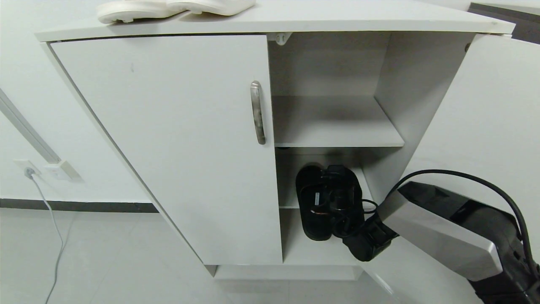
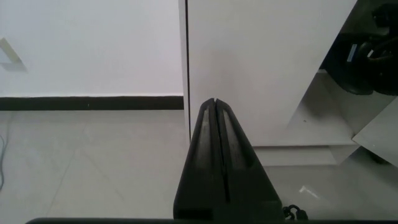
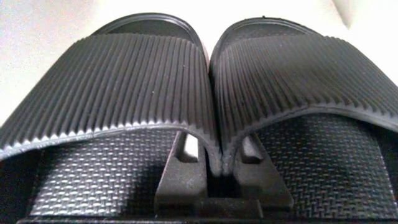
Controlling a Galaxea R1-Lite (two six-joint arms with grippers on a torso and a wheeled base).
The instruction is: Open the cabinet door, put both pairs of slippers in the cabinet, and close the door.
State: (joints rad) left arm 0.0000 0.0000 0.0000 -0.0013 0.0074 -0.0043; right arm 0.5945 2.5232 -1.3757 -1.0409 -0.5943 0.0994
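Noted black slippers [image 1: 327,202] [image 3: 205,106], one pair, gripped in right pincer [image 1: 362,231] [image 3: 211,163] by adjoining strap edges. Arched straps with fine ribs; pebbled footbeds; rounded ends. Located just ahead of that pincer, inside cabinet [image 1: 168,147] lower compartment, beside open door [image 1: 485,126]. Found left pincer [image 2: 214,107] clenched on nothing, fingers pressed flat together. Recorded white slippers [image 1: 168,8], smooth, moulded, on cabinet top, well above both pincers.

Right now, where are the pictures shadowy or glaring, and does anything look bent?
Head view: the cabinet sides splay outward, a wide-lens effect, and shadow pools around the black slippers. Right wrist view: the slippers' ribbed straps catch light, and the background glares white. Left wrist view: even light, with one glint on the floor.
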